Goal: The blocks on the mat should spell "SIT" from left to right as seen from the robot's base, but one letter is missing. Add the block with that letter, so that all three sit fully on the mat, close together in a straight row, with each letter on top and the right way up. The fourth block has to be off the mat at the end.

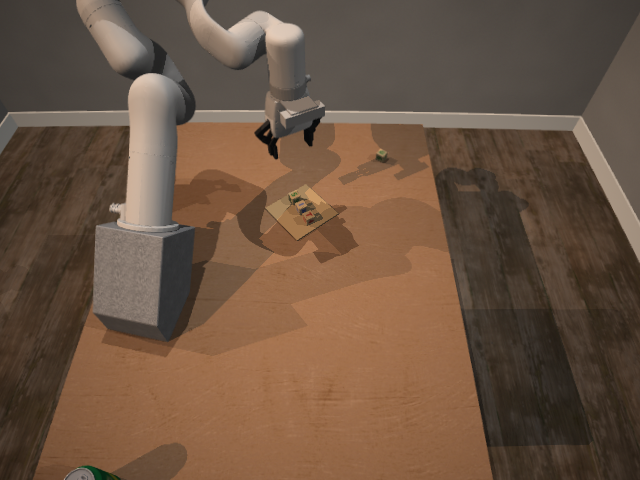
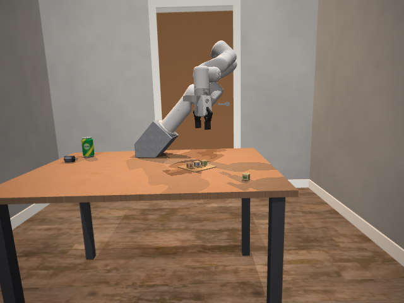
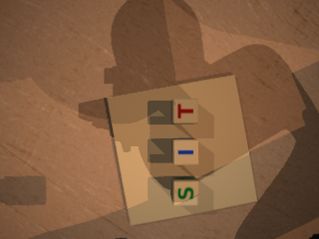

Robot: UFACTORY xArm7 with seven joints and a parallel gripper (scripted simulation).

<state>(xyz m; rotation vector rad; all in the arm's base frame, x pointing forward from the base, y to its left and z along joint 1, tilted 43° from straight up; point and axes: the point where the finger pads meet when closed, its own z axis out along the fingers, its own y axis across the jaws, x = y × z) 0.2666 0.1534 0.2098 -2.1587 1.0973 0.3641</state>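
A tan mat [image 1: 300, 216] lies in the middle of the table. Three blocks stand on it in a close straight row: S [image 3: 185, 192] in green, I [image 3: 185, 152] in blue, T [image 3: 184, 112] in red, each letter on top. In the top view they are the S block [image 1: 294, 196], the I block [image 1: 301, 206] and the T block [image 1: 309, 215]. A fourth block [image 1: 382, 155] with a green letter sits off the mat near the table's far edge; it also shows in the exterior view [image 2: 245, 177]. My gripper [image 1: 288, 139] is open and empty, high above the mat.
A green can [image 2: 87, 146] and a small dark object [image 2: 69, 158] stand at a far corner of the table. The robot's grey base [image 1: 142, 276] stands beside the mat. The table edge runs close behind the fourth block.
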